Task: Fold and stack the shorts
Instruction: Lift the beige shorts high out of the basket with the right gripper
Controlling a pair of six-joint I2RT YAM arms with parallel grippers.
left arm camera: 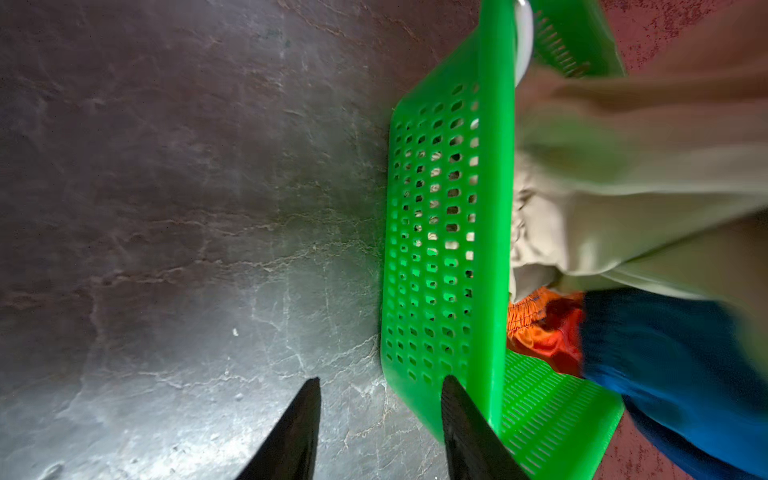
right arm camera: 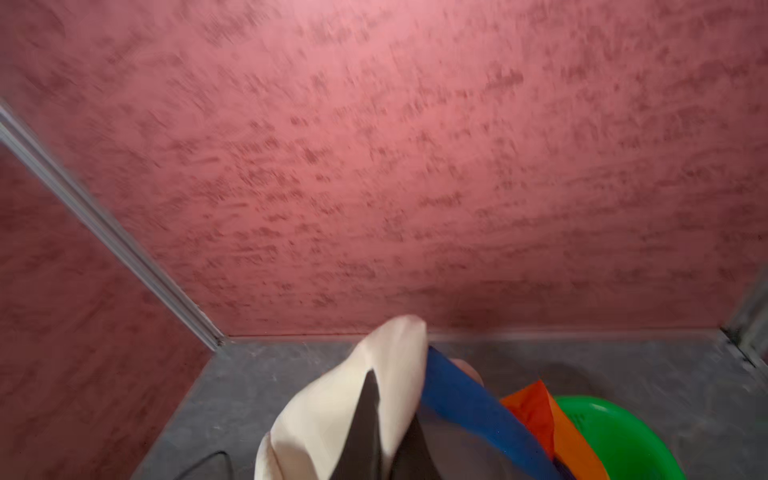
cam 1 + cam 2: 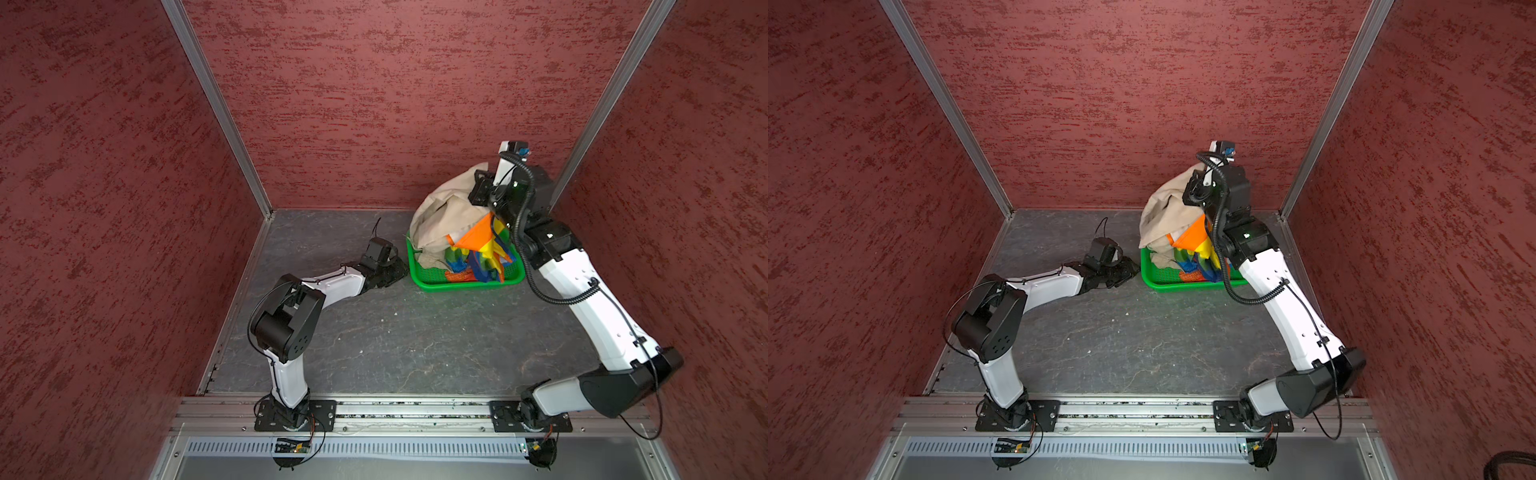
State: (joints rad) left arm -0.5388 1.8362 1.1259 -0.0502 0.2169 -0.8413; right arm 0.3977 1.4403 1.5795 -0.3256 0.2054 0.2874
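Observation:
My right gripper (image 2: 388, 411) is shut on a fold of the beige shorts (image 3: 444, 212) and holds them up over the green basket (image 3: 457, 286) at the back right. The cloth drapes over its fingers. The rainbow-striped shorts (image 3: 478, 249) hang tangled against the beige pair, partly raised, with their lower part still in the basket. In the right wrist view a blue band of the rainbow shorts (image 2: 465, 399) runs beside the beige shorts (image 2: 332, 415). My left gripper (image 1: 382, 380) is open and empty, low over the table by the basket's (image 1: 440, 208) left wall.
The dark stone-look tabletop (image 3: 415, 340) spreads in front of the basket. Red textured walls (image 3: 374, 104) close in the back and both sides, with metal posts in the corners. The right arm's elbow (image 3: 623, 382) hangs near the front right.

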